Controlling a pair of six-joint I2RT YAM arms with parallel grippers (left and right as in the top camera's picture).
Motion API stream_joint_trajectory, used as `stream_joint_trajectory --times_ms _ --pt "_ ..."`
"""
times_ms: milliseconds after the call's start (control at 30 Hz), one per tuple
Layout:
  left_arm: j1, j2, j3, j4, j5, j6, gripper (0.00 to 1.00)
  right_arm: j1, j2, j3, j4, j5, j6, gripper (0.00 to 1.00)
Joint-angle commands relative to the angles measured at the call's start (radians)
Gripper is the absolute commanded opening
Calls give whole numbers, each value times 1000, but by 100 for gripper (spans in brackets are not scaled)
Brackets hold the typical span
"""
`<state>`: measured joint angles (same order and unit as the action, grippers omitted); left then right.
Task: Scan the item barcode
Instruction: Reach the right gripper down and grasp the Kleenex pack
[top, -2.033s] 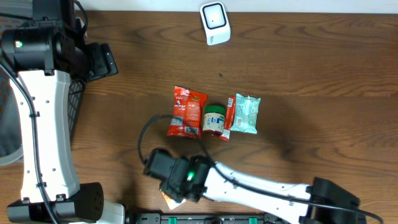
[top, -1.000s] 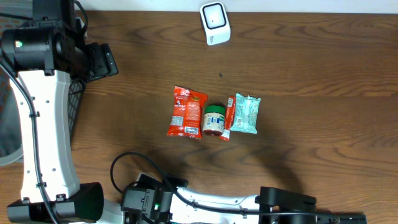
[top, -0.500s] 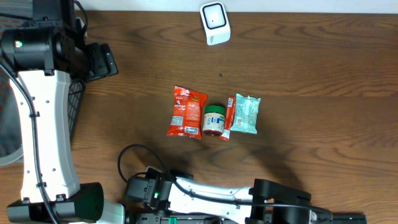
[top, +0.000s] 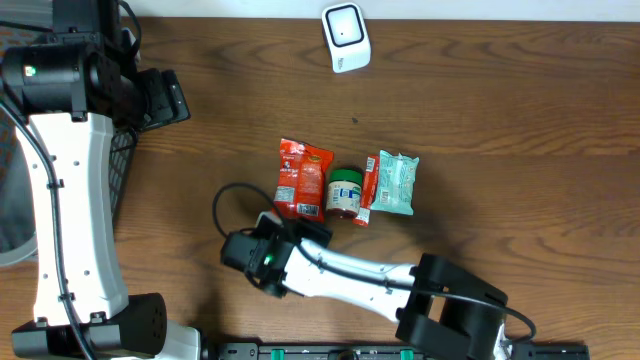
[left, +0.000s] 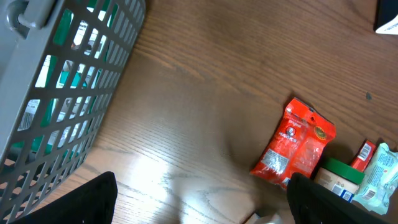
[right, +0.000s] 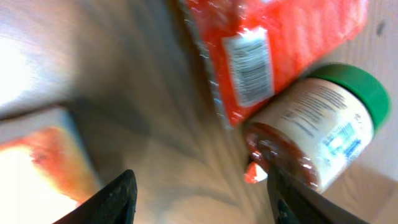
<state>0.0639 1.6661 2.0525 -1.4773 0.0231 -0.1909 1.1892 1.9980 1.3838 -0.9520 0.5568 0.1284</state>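
Hovering low over the near part of the table (top: 520, 120), the right gripper (right: 200, 186) holds its fingers spread with nothing between them. The step in hand looks like the approach to a pick, with no grasp made yet.

Just past the fingertips lies the red snack packet (right: 273, 56), flat on the wood, its white barcode label (right: 249, 70) facing up. The item to scan is probably the orange-and-white packet nearer the robot. Right beside the red snack packet is the green-lidded jar (right: 320, 134), which appears to lie on its side. Further along the row come a slim red packet (top: 367, 192) and a pale green packet (top: 397, 183).

Off to the left, the left gripper (left: 202, 186) hangs released and empty above bare wood, with the wire basket (left: 62, 93) at its side.

At the far edge sits the white scanner (top: 346, 38), well apart from the row.

The next move calls for the right fingers to move back to the orange-and-white packet and pinch it without nudging the jar. Then comes a lift and a long carry to the scanner, with the label turned toward its window.
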Motion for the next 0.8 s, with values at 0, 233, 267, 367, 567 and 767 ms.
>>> stream_joint_trajectory --times_ms 0,233,267,367,567,767 --pt "4 2 -2 -2 -10 -6 87 -8 -14 77 -34 31 -11 64" --pt "4 2 -2 -3 -9 -6 87 -8 -62 137 -108 -318 -52 57" --pt "4 2 -2 -2 -9 -6 87 -7 -62 135 -114 -348 -51 50" --pt "4 2 -2 -3 -9 -6 87 10 -62 104 -115 -367 -51 43" --pt "4 2 -2 -3 -9 -6 87 79 -61 46 -76 -340 -51 38" --pt "4 2 -2 -3 -10 -6 87 113 -61 -5 -37 -299 -32 33"
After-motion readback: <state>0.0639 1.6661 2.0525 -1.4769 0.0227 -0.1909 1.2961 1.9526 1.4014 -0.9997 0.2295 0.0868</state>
